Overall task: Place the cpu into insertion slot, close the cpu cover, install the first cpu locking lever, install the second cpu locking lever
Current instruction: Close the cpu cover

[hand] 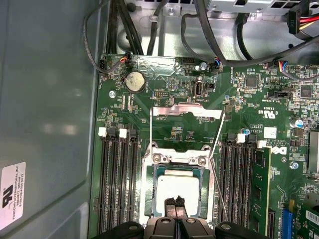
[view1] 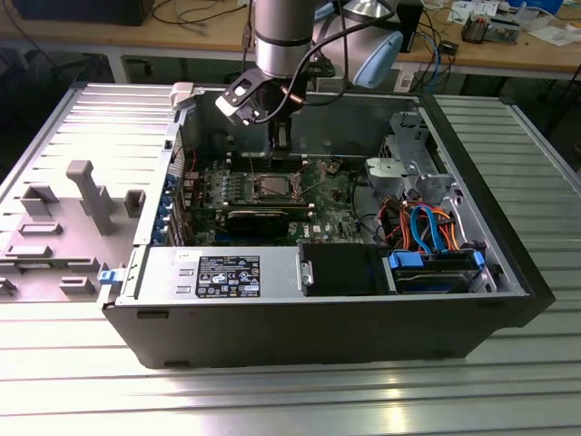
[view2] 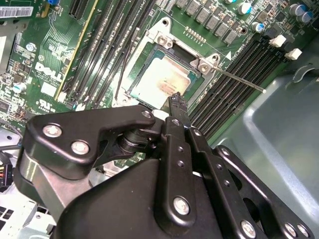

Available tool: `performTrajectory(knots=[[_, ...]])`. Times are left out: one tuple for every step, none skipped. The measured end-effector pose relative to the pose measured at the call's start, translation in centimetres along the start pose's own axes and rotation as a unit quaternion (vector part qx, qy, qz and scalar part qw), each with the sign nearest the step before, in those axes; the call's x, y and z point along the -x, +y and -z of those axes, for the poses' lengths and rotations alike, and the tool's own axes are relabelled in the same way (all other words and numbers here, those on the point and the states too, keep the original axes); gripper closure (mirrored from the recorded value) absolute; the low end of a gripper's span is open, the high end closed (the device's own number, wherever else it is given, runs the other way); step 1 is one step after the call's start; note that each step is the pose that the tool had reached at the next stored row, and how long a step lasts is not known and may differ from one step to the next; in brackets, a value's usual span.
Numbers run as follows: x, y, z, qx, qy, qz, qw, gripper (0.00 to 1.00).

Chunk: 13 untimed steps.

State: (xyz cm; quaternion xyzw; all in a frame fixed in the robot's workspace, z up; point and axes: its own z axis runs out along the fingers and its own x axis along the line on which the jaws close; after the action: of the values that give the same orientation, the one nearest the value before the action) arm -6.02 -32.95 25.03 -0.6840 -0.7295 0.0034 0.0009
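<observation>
The tool point(hand: 175, 201) has its fingers pressed together with nothing between them, the tips at one edge of the cpu point(hand: 178, 185); whether they touch it is unclear. The cpu lies flat inside the insertion slot point(hand: 145, 196). The cpu cover point(hand: 187, 110) is swung open beyond the slot, toward a coin battery point(hand: 133, 81). A thin lever point(view2: 239, 79) juts free beside the slot. The computer case point(view1: 318, 336) sits on the ribbed bench point(view1: 272, 400).
</observation>
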Motion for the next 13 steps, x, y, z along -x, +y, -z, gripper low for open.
performTrajectory(knots=[[0.0,0.0,0.0,0.0001,0.0001,0.0,1.0,0.89],[0.0,0.0,0.01,0.0001,0.0001,0.0,1.0,0.89],[0.0,0.0,0.02,0.0,0.0,0.0,1.0,0.89],[0.0,0.0,0.03,0.0,0.0,0.0,1.0,0.89],[0.0,0.0,0.05,0.0,0.0,0.0,1.0,0.89],[0.0,0.0,0.06,0.0,0.0,0.0,1.0,0.89],[0.0,0.0,0.1,0.0,0.0,0.0,1.0,0.89],[0.0,0.0,0.15,0.0,0.0,0.0,1.0,0.89],[0.0,0.0,0.16,0.0,0.0001,0.0,1.0,0.89],[0.0,0.0,0.17,0.0,0.0,0.0,1.0,0.89],[0.0,0.0,0.17,0.0,0.0,0.0,1.0,0.89],[0.0,0.0,0.17,0.0,0.0,0.0,1.0,0.89],[0.0,-0.01,0.17,0.0,0.0,0.0,1.0,0.89]])
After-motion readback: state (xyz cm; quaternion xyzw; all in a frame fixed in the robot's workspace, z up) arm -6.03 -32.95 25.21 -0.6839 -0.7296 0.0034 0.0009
